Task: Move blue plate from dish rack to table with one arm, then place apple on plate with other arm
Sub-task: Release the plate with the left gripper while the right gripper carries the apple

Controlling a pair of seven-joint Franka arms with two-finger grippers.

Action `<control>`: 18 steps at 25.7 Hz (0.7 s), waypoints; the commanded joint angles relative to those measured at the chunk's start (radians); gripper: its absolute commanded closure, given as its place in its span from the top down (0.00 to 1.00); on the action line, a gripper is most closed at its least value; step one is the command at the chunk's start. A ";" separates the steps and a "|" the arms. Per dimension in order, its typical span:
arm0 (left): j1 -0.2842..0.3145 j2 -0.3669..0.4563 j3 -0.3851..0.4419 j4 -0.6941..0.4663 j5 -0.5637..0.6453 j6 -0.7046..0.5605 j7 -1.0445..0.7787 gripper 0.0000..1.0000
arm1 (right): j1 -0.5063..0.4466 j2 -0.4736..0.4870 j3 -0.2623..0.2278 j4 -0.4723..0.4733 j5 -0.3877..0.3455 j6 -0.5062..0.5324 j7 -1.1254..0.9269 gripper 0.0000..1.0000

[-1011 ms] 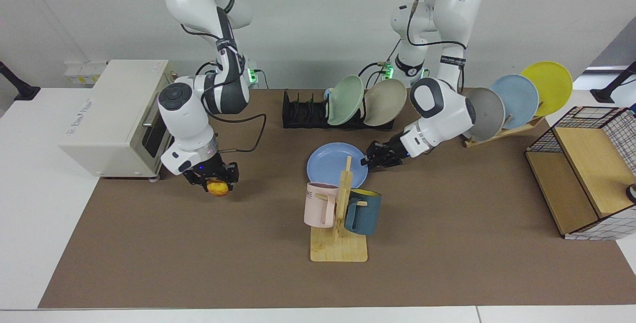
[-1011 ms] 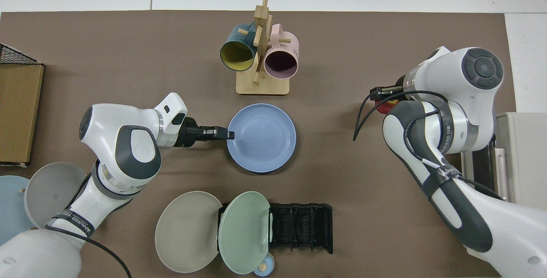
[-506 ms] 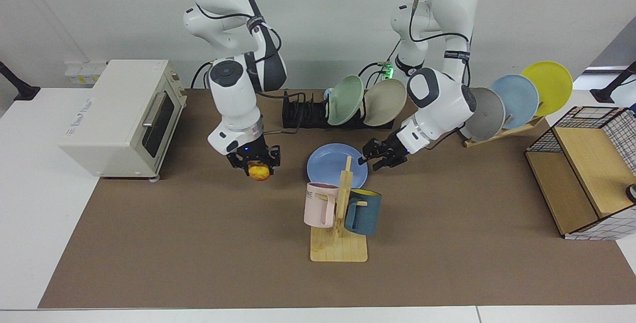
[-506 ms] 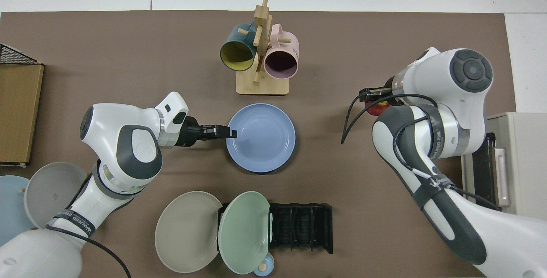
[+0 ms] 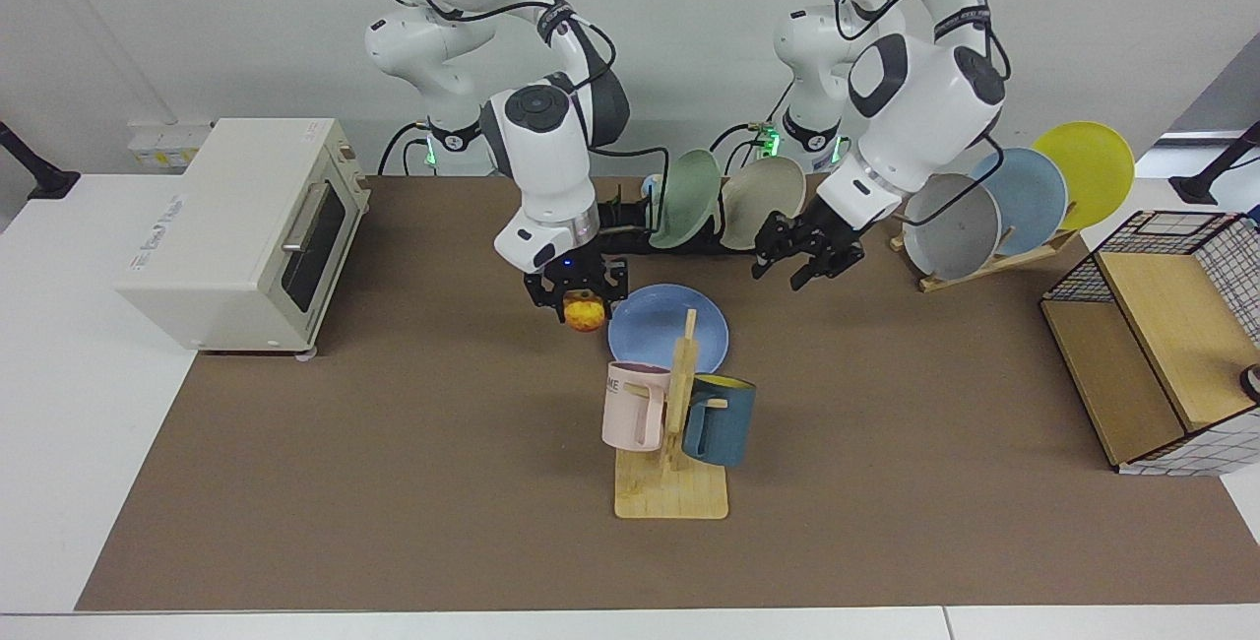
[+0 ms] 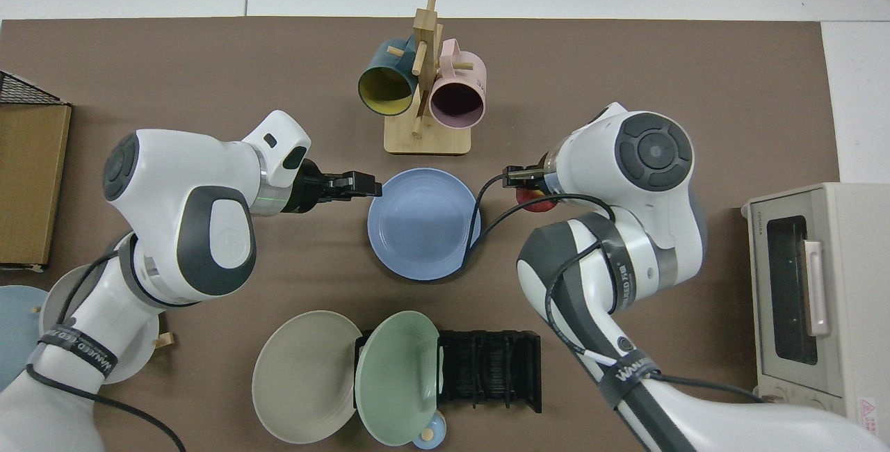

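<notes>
The blue plate [image 5: 669, 325] [image 6: 423, 222] lies flat on the brown table [image 5: 394, 482], in front of the black dish rack [image 5: 630, 238] [image 6: 490, 368]. My right gripper [image 5: 583, 303] is shut on the red-and-yellow apple [image 5: 586, 313], held above the table just beside the plate's rim. In the top view the apple [image 6: 534, 200] peeks out from under that arm's hand. My left gripper [image 5: 783, 271] [image 6: 368, 188] hangs open and empty, raised off the table by the plate's opposite rim.
A green plate [image 5: 686, 199] and a beige plate [image 5: 763, 202] stand in the dish rack. A wooden mug stand [image 5: 672, 423] with a pink and a teal mug is right in front of the blue plate. A toaster oven [image 5: 236, 226], a slanted wooden plate rack [image 5: 1024, 192] and a wire-sided box [image 5: 1162, 325] line the sides.
My left gripper let go of the blue plate's rim, opened and lifted away toward the rack. My right arm carried the apple across from the toaster oven to the plate's edge.
</notes>
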 commanded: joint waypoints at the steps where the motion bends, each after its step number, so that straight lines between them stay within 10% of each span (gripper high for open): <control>1: -0.001 -0.019 0.007 0.102 0.151 -0.155 -0.040 0.68 | 0.072 0.033 -0.003 0.031 -0.005 0.034 0.133 0.00; 18: -0.097 -0.019 0.178 0.300 0.401 -0.481 0.062 0.67 | 0.160 0.153 0.000 0.036 -0.002 0.179 0.224 0.00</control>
